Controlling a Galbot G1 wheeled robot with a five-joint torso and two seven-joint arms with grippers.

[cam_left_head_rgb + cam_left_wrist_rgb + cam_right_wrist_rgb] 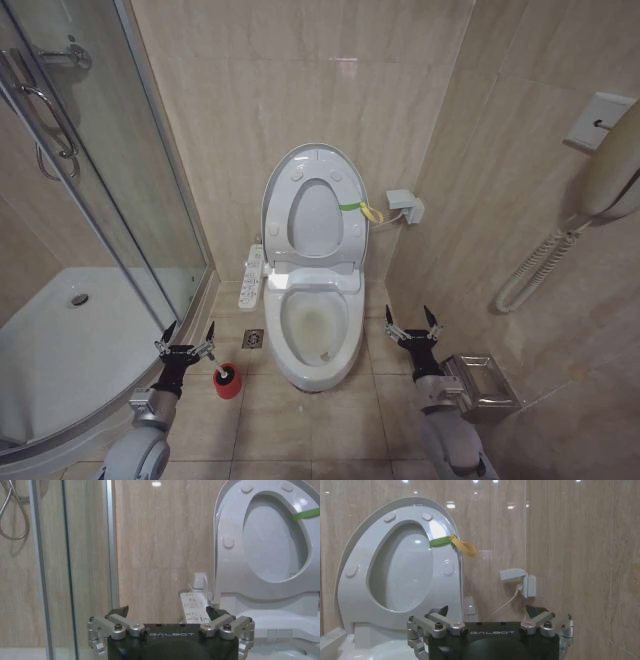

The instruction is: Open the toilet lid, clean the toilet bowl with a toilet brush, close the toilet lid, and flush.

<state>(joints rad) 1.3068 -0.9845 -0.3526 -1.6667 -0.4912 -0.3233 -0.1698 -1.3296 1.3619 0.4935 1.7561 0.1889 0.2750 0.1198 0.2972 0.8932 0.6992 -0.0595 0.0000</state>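
Two grippers hover low with fingers spread: the left gripper just beside the toilet brush in its red holder, the right gripper near a steel tissue box. Between them, the stained toilet bowl lies exposed, the toilet lid upright against the wall.

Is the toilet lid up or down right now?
Up. The toilet lid stands raised against the wall with the seat lifted against it, and the stained toilet bowl is exposed.
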